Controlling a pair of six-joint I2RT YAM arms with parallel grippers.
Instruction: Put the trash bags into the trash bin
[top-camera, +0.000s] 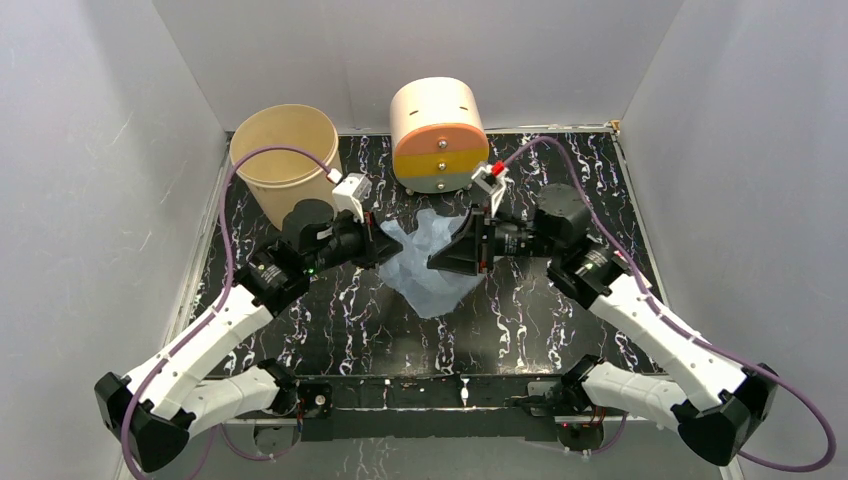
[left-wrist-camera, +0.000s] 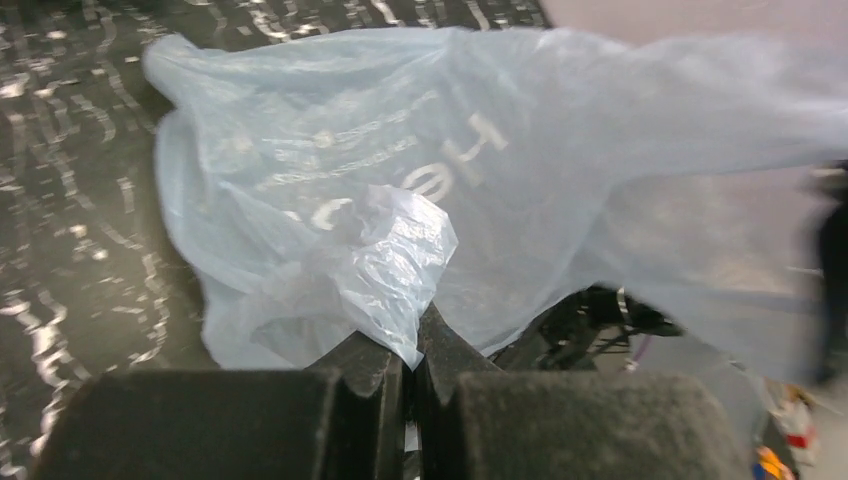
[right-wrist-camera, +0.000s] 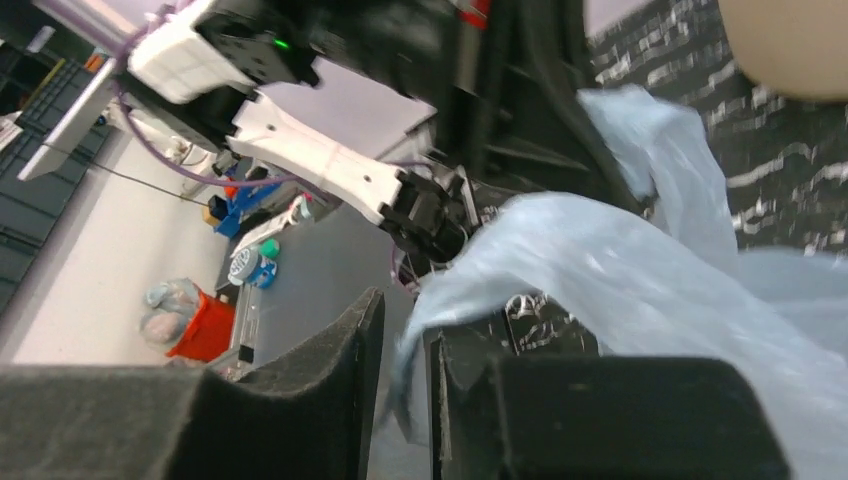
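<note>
Running far-to-near, trash bag (top-camera: 430, 268) clenched in L end effector (left-wrist-camera: 409, 350); R end effector (right-wrist-camera: 405, 322) ajar.

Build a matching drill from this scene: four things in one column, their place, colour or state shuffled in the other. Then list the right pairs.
Things:
1. trash bag
2. trash bin
3. cylinder
4. left gripper

Descriptions:
A. plain beige, at the back left
B. shut on thin film
C. pale blue, translucent, crinkled
D. orange and yellow front, at the back centre

Pairs: 1-C, 2-A, 3-D, 4-B
</note>
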